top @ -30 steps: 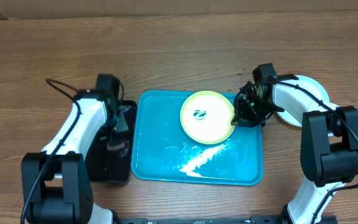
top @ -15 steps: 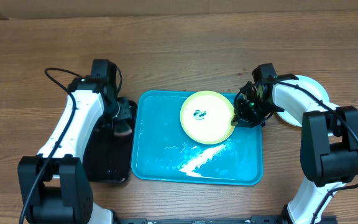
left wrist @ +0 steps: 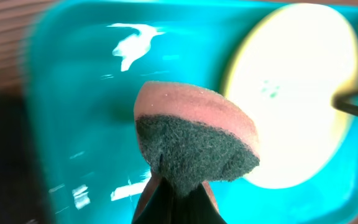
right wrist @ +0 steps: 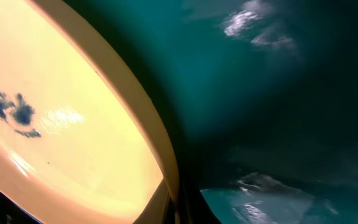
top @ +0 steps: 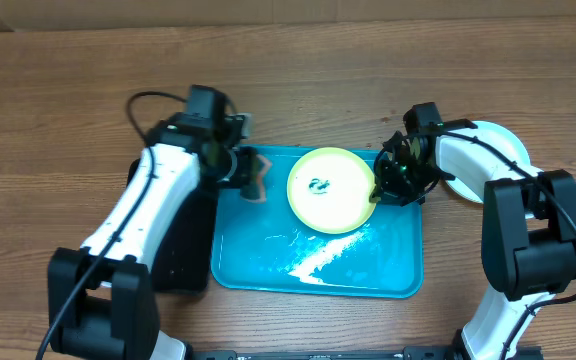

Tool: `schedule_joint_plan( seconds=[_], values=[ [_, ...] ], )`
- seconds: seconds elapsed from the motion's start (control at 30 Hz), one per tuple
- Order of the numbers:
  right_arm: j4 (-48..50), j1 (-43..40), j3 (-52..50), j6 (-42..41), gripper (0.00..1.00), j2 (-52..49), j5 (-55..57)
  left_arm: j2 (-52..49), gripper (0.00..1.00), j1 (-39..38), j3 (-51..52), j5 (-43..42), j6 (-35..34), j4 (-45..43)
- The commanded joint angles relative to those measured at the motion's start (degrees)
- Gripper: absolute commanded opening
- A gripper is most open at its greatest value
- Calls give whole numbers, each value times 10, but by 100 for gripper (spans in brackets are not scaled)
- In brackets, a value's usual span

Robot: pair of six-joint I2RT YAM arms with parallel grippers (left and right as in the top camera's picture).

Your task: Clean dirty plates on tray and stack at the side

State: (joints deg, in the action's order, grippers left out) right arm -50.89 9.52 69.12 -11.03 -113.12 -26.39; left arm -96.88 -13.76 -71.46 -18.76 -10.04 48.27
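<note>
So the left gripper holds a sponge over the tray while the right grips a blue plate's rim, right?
No: the plate is yellow-green, not blue, as the overhead view shows. The left gripper does hold a sponge over the tray, and the right gripper grips the plate's rim.

One wooden table [top: 288, 60]. Two trays on it: one blue tray [top: 268, 270] and one black tray [top: 183, 265]. Two plates are visible: one yellow-green plate [top: 330, 190] with one dark smudge [top: 319, 184], and one pale plate [top: 498, 140], partly hidden, so it is unclear whether more are stacked under it. One sponge [left wrist: 194, 134]. One patch of glare on the blue tray. Two robot arms, one left arm [top: 148, 200] and one right arm [top: 468, 160], each with one tool: the left tool [top: 245, 168] and the right tool [top: 378, 192].
</note>
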Motion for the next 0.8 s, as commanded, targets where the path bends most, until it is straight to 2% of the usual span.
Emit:
schedule_joint_plan(
  seconds=[0.0,0.17,0.33,0.53,0.77],
  values=[
    [7,30,-8,-15,4,-29,-15,-2,4,-40,-15,-38,15,-19],
    [26,73,-8,-37,4,-29,-21,-2,4,-77,-14,-38,-14,-54],
    [47,110,-8,-136,4,-29,72,-15,4,-79,-14,-4,-32,-53],
    [56,126,-8,-156,4,-28,134,-68,4,-79,-14,5,-33,-48],
    [56,126,-8,-156,4,-28,135,-141,4,-80,-14,5,-28,-44]
  ],
)
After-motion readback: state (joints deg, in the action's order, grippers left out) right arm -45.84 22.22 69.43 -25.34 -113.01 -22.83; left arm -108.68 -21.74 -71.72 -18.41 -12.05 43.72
